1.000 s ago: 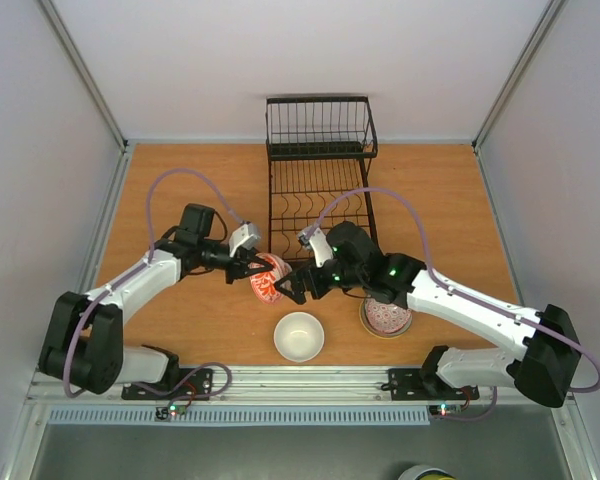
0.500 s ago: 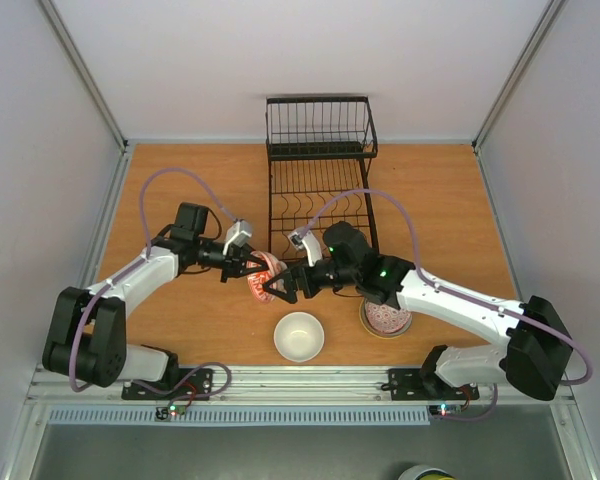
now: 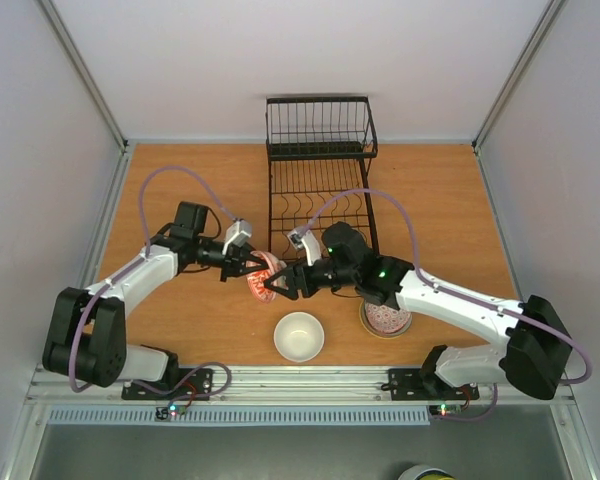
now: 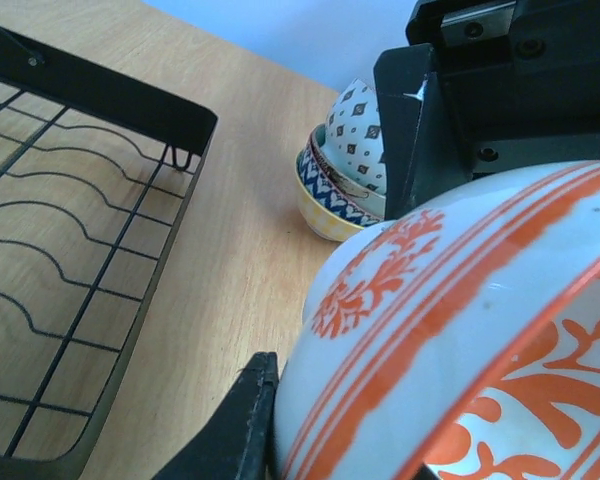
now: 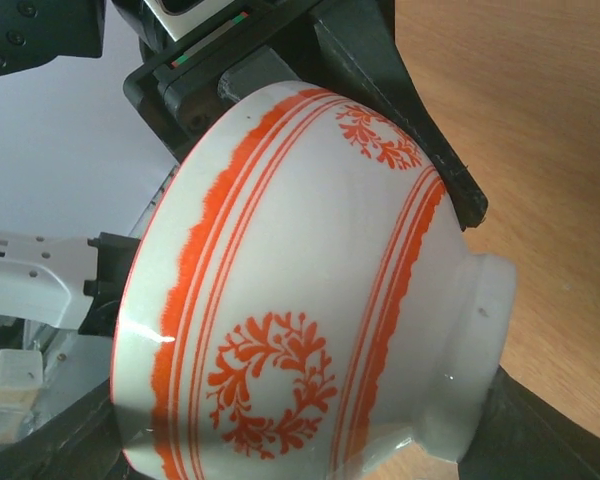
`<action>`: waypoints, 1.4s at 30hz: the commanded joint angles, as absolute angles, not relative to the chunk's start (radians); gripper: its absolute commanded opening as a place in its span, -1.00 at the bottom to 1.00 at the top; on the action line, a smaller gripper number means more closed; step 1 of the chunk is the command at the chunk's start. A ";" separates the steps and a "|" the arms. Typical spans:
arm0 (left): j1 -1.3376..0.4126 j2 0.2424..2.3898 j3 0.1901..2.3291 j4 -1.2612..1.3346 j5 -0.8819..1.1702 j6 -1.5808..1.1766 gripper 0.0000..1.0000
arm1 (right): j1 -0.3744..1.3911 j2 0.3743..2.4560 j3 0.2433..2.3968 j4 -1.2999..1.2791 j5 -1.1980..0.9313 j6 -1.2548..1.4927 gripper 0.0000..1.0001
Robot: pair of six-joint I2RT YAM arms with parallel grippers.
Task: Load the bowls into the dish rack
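Observation:
A white bowl with red-orange patterns (image 3: 261, 283) hangs tilted above the table, just in front of the black wire dish rack (image 3: 320, 190). My left gripper (image 3: 248, 268) is shut on its rim; one finger (image 4: 245, 420) presses the bowl's outside (image 4: 460, 340). My right gripper (image 3: 283, 288) faces it from the right, and its jaws stand wide on either side of the bowl (image 5: 310, 300), one by the rim, one by the foot. A plain white bowl (image 3: 299, 336) sits upright on the table near the front. Stacked patterned bowls (image 3: 386, 316) sit at the right.
The rack's low divider section (image 4: 80, 250) lies left of the held bowl in the left wrist view, with the stacked bowls (image 4: 345, 160) beyond. The rack's tall basket (image 3: 320, 125) stands at the back wall. Metal rails edge the table.
My right gripper has moved left up to the red-patterned bowl and now straddles it. My left gripper has drawn back slightly left with the bowl.

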State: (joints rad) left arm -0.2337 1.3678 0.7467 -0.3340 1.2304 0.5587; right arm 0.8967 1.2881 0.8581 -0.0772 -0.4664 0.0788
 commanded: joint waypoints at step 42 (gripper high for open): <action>-0.228 1.250 0.589 0.225 0.860 0.213 0.82 | 0.492 2.030 1.701 -0.704 0.395 -0.385 -0.97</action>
